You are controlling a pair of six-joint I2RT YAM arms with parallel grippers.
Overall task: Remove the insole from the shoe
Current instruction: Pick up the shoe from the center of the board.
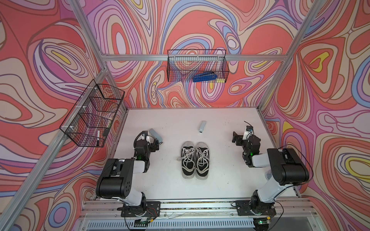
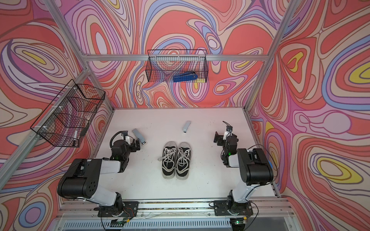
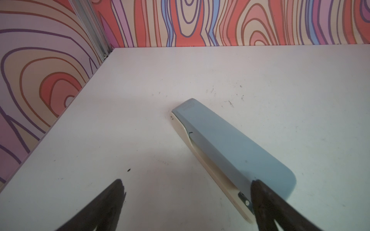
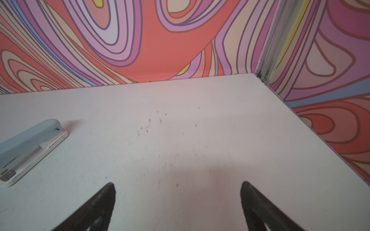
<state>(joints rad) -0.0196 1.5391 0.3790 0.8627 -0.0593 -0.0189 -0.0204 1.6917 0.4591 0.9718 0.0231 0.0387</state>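
shoes (image 1: 194, 160) at table (image 1: 224, 180) centre, stapler (image 1: 202, 127) behind, second stapler (image 1: 155, 135) left

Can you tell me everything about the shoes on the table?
The pair of shoes stands side by side, touching, in the middle of the white table. They look like black cloth sneakers with pale ribbed rubber soles and whitish laces, criss-crossed, one loose end trailing onto the table. They sit upright on their soles. Only the table touches them; the left gripper and right gripper are open and off to the sides. The insoles cannot be seen.
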